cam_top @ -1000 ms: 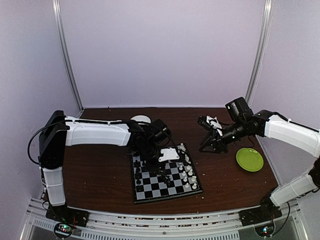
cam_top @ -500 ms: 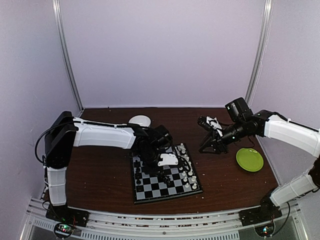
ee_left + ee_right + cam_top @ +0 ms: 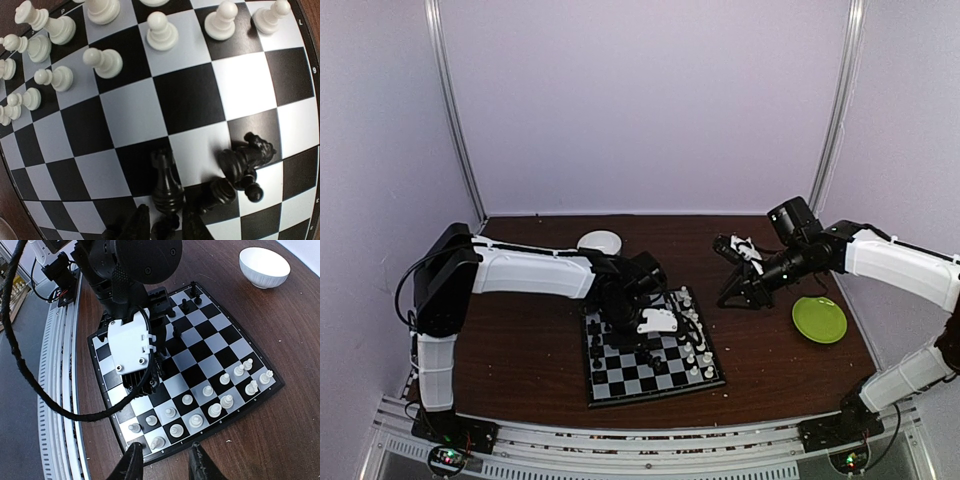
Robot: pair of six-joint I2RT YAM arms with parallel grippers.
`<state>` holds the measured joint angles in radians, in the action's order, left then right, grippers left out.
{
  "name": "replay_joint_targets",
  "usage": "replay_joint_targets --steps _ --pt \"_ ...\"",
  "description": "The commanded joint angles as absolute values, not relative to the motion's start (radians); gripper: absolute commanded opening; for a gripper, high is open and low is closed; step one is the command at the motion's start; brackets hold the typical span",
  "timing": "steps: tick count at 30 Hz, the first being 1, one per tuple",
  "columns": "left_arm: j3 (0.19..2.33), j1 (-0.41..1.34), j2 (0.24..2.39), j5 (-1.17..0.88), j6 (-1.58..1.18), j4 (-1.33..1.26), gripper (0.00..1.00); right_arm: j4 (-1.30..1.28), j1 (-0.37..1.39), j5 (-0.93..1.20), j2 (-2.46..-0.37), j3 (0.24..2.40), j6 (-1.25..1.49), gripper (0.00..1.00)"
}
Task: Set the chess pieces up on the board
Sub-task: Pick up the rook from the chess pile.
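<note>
The board (image 3: 630, 382) lies flat on the brown surface (image 3: 520, 350), just ahead of the arm bases; white chess pieces (image 3: 695, 345) stand in rows along its right side and black chess pieces (image 3: 597, 345) along its left; the left tool (image 3: 165, 216) hangs low over the board's middle, its fingers (image 3: 134, 226) narrowly apart with a small black piece between them, though I cannot tell whether they press on it; a black rook (image 3: 166, 185) lies on its side just beyond the fingertips and a black knight (image 3: 247, 155) is close beside it; farther back and off the board's right edge, the right tool (image 3: 165, 446) hovers above the surface, fingers spread on nothing; a green plate (image 3: 819, 320) sits to its right; a white bowl (image 3: 600, 241) rests behind the board's far left corner.
</note>
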<state>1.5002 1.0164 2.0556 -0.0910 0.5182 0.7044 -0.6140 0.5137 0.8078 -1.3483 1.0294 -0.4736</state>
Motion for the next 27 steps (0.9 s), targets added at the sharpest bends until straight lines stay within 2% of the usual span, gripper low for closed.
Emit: replay_joint_targets --steps 1,5,17,27 --pt "1.519 1.015 2.079 -0.108 0.534 0.686 0.24 -0.624 0.508 0.818 -1.358 1.043 -0.485 0.33" --pt "1.52 1.015 2.087 -0.113 0.53 0.686 0.21 -0.624 0.508 0.818 -1.36 1.043 -0.485 0.32" --pt "1.512 1.013 2.068 -0.08 0.484 0.67 0.01 -0.628 0.508 0.832 -1.362 1.055 -0.47 0.32" --pt "1.406 0.963 1.867 -0.2 0.352 0.532 0.0 -0.592 0.477 0.857 -1.329 1.107 -0.34 0.33"
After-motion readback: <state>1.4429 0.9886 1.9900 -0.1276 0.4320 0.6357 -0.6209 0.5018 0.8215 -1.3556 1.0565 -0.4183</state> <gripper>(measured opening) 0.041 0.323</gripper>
